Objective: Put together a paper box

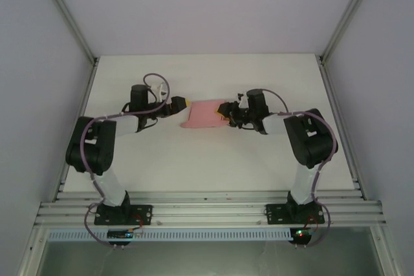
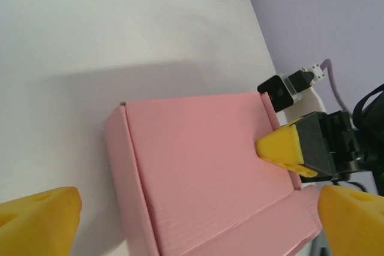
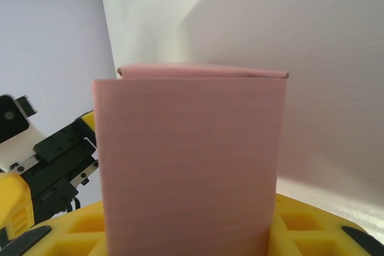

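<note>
1. Left gripper (image 1: 180, 104): fully open. In the left wrist view its two yellow fingers (image 2: 42, 220) stand far apart at the lower corners. Neither finger touches anything, and nothing is held. The paper box (image 1: 204, 116) lies directly ahead of this gripper, just beyond the fingertips, in line with the gap between them.

2. Right gripper (image 1: 229, 113): closed partway and clamped on the paper box. In the left wrist view one of its yellow fingers (image 2: 281, 148) presses on the outer face of the box at the edge farthest from the left gripper. The opposing finger is hidden behind that wall. In the right wrist view a pink panel rises straight out of the gripper and covers the centre of the view.

3. Position of the paper box: between the two grippers. One end is inside the jaws of the right gripper. The other end is just beside the tips of the left gripper, apart from them. The creased flap along the side facing the left gripper is folded downward. Whether the underside of the box touches the table (image 1: 194, 166) cannot be told.

4. Count:
- paper box: one, pink
- grippers: two, each with two yellow fingers
- arms: two, with their bases at the near edge of the table
</note>
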{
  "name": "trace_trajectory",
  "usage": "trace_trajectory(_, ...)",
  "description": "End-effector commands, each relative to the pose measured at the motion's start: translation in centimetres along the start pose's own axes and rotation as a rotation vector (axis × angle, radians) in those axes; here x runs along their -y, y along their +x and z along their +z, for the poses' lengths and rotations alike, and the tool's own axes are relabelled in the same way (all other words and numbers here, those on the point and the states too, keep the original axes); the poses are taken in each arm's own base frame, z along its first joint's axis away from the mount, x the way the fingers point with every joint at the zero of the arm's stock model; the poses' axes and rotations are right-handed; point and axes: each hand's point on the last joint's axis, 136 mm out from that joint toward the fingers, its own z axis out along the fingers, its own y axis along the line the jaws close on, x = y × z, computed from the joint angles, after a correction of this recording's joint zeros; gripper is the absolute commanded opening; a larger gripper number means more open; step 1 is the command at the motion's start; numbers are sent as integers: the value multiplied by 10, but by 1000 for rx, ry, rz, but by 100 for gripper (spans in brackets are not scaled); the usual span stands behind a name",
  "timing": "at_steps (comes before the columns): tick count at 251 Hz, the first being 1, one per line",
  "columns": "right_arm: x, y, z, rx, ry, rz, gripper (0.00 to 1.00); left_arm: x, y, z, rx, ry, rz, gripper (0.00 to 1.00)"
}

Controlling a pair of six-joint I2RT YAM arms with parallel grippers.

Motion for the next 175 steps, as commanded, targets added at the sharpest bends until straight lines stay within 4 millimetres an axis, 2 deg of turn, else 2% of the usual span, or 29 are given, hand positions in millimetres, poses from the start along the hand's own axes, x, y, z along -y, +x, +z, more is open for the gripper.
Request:
trace_trajectory(1, -19, 5, -15, -53, -17, 54, 29, 17, -1, -5, -49, -74, 204, 100)
trace_trajectory(22, -19, 9, -23, -95, 34, 84, 29, 34, 6, -1, -99, -151, 385, 100)
trace_trajectory(29, -17, 11, -27, -107, 65, 109, 26, 39, 10, 2, -114, -185, 463, 100)
trace_trajectory(63, -21, 20, -42, -165, 119, 110, 24, 79, 32, 18, -151, -233, 886, 100)
trace_trajectory(82, -24, 22, -51, -188, 125, 152, 25, 102, 45, 22, -169, -188, 1019, 100)
trace_trajectory(102, -25, 25, -56, -232, 108, 260, 25, 115, 57, 25, -193, -167, 1135, 100)
trace_trajectory(129, -30, 30, -57, -302, 54, 367, 25, 115, 69, 31, -235, -230, 1262, 100)
trace_trajectory(175, -33, 32, -66, -333, 46, 449, 26, 91, 83, 37, -358, -401, 1413, 100)
